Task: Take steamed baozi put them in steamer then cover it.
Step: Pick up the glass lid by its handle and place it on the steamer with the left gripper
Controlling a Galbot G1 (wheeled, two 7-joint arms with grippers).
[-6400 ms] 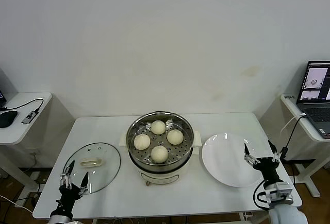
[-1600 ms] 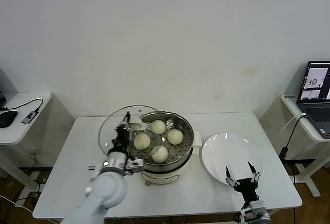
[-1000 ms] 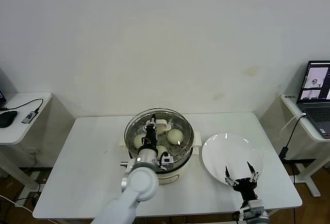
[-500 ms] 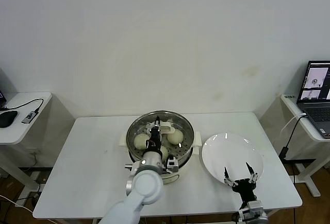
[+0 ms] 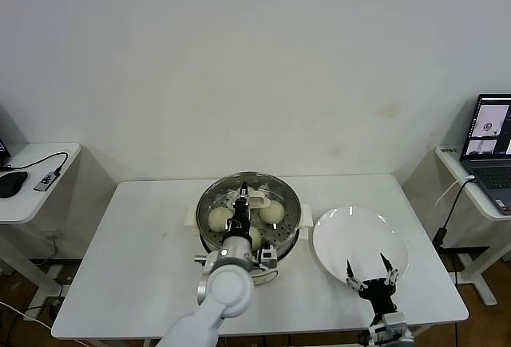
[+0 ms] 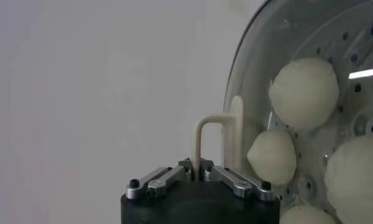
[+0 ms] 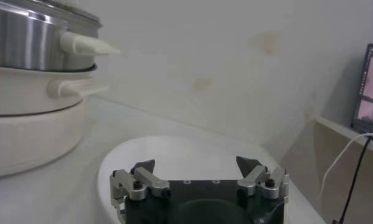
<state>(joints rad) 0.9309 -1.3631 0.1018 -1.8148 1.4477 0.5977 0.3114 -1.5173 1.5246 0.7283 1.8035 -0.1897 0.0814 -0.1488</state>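
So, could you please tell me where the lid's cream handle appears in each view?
Head view: handle at the steamer's centre, in the left claw.
Left wrist view: handle mid-frame, above the claw.
Right wrist view: not in it.
Shared landmark: the steamer.

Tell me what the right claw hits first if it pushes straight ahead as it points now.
Probably nothing soon: the open right claw hovers over the flat white plate, aimed past its far rim toward the pale wall. The shiny steel steamer sits off to one side. Depth is unclear.
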